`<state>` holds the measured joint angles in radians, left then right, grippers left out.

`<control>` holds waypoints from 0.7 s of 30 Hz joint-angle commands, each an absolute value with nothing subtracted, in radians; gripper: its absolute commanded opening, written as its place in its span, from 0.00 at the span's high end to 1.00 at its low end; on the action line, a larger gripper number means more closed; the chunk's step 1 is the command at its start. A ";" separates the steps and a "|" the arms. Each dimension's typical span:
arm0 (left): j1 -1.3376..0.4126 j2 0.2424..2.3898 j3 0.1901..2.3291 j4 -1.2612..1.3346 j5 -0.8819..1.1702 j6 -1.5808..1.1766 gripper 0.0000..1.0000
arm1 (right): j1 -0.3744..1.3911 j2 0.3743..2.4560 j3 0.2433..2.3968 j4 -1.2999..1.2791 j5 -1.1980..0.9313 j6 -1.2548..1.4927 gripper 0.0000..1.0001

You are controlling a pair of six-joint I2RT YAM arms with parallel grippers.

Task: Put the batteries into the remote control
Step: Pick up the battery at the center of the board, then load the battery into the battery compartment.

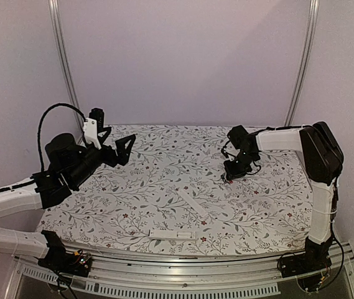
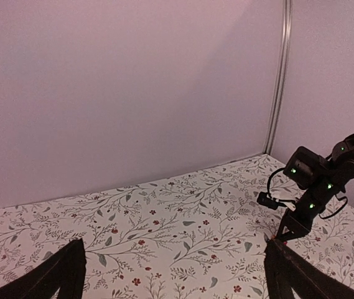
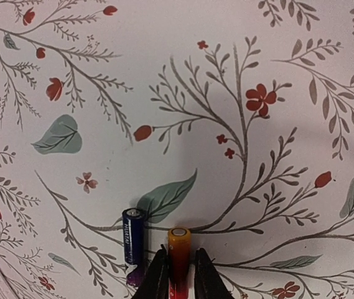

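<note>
Our right claw (image 3: 178, 275) was closed on the red battery (image 3: 178, 246), one finger (image 3: 158, 279) on each side of its body, and as far as we could see both were touching it. The blue battery (image 3: 133, 244) lay just beside it, at 9 o'clock, and was free. Both were on the table (image 1: 164, 162), at about 2 o'clock from its middle. The remote (image 1: 172, 234) lay well apart, at 6 o'clock, near the front edge. Our left claw (image 2: 173, 246) hung wide open and held nothing.

We judged the battery light, stiff and smooth. Being round, it could roll or slip out. The best hold was across the middle of its body, leaving the ends free for the remote.
</note>
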<state>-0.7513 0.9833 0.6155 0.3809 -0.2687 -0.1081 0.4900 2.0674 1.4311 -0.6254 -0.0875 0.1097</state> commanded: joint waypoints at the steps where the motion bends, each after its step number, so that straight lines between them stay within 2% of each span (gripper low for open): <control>1: -0.733 0.985 0.612 0.393 -0.256 -0.119 0.00 | 0.494 2.089 1.413 -0.656 -0.013 0.104 0.87; 8: -0.732 0.981 0.609 0.383 -0.252 -0.116 0.00 | 0.493 2.061 1.415 -0.672 0.079 0.075 1.00; 13: -0.734 1.001 0.629 0.304 -0.214 -0.084 0.03 | 0.493 1.961 1.433 -0.679 0.061 -0.018 1.00; 17: -0.741 1.020 0.667 0.183 -0.082 -0.041 0.04 | 0.537 1.871 1.410 -0.673 0.013 -0.143 1.00; 21: -0.803 1.033 0.676 0.087 -0.014 0.031 0.04 | 0.612 1.773 1.349 -0.631 -0.145 -0.230 1.00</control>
<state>-0.7582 1.0210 0.6491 0.2234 -0.1162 -0.0521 0.5343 1.8675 1.3991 -0.6590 0.0029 -0.1120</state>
